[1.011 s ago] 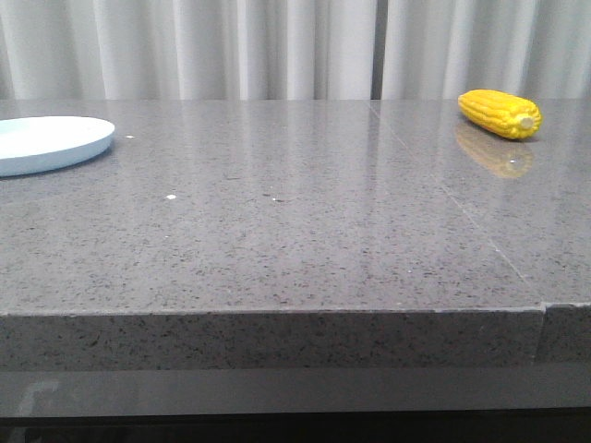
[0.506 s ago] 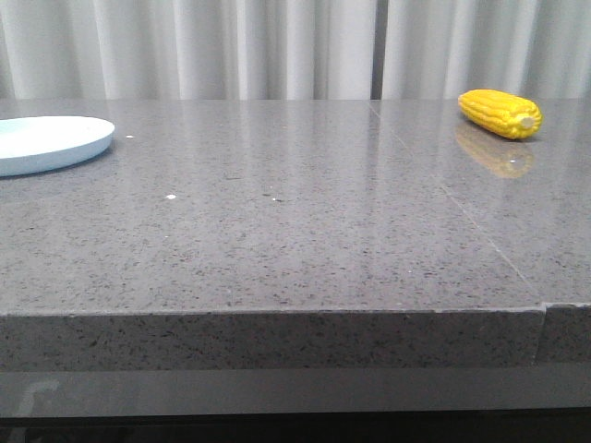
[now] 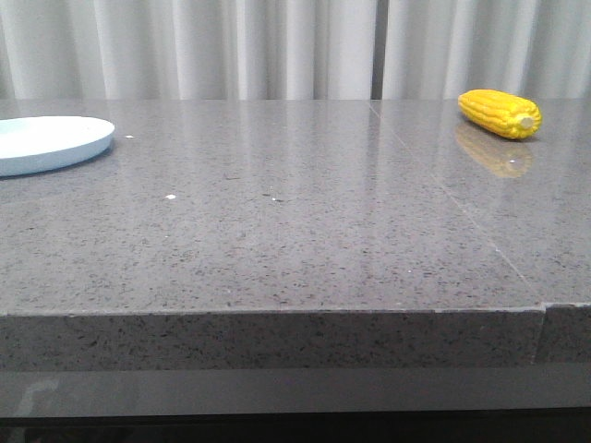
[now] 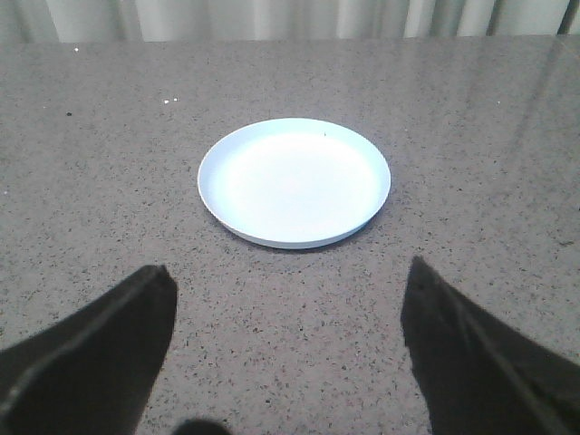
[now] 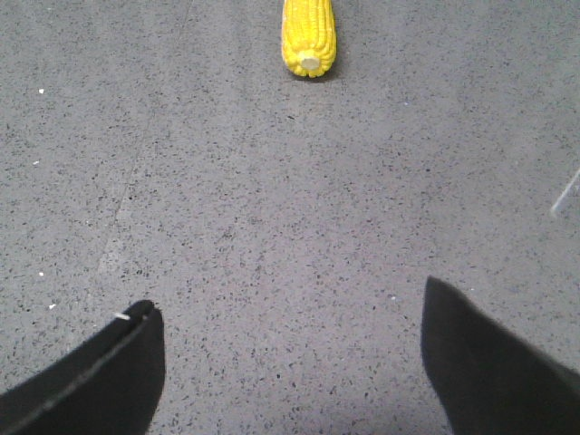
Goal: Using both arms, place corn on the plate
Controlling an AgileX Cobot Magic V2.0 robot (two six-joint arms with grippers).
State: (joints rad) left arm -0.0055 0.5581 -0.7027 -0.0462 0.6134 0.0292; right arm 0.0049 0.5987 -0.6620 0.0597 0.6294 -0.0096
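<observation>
The yellow corn lies on the grey stone table at the far right, its pale stub end toward the front. The right wrist view has the corn well ahead of my right gripper, which is open with only bare table between its dark fingers. The pale blue-white plate sits empty at the far left edge of the front view. In the left wrist view the plate lies a short way ahead of my left gripper, also open and holding nothing. Neither arm shows in the front view.
A grey speckled table top spans the scene, with a seam line running across its right part and a front edge near the camera. White curtains hang behind it.
</observation>
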